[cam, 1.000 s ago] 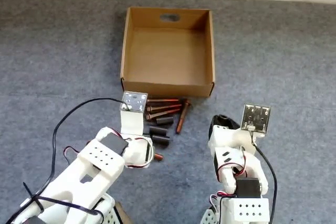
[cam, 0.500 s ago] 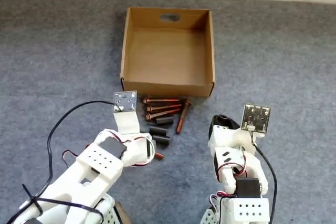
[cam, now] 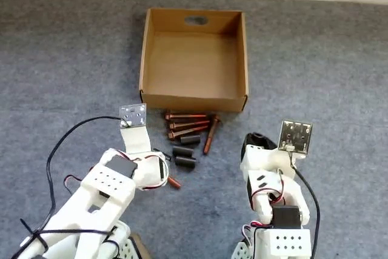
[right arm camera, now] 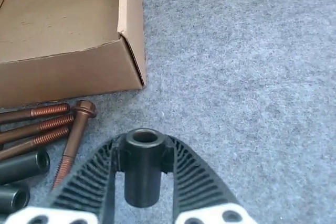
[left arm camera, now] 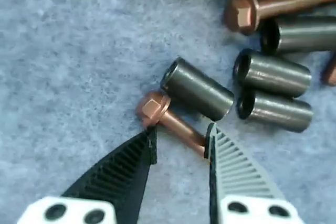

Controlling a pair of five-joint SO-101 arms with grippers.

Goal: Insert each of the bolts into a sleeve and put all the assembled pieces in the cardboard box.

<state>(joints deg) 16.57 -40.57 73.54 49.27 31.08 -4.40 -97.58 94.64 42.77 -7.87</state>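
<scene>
While the left jaws stand spread either side of a loose copper bolt (left arm camera: pixel 169 120) lying on the grey worktop (left arm camera: pixel 63 51), the right jaws pinch one dark sleeve (right arm camera: pixel 143 174) upright, apart from the pile. Other bolts (cam: pixel 189 124) and sleeves (cam: pixel 183 156) lie clustered between the arms, just outside the front wall of the cardboard box (cam: pixel 194 100).

You have the cardboard box (cam: pixel 194 102) at the far middle of the table (cam: pixel 327 77). Just before its front wall, 3 bolts (cam: pixel 188 124) lie side by side, and a 4th bolt (cam: pixel 210 134) lies slanted at their right. 3 sleeves (cam: pixel 185 153) lie nearer the arms. Nearer still, a 5th bolt (left arm camera: pixel 170 121) lies between the parted tips of the left gripper (left arm camera: pixel 181 132), with a 4th sleeve (left arm camera: pixel 198 88) just beside it. Right of the pile, the right gripper (right arm camera: pixel 143 148) clasps 1 upright sleeve (right arm camera: pixel 143 177).
</scene>
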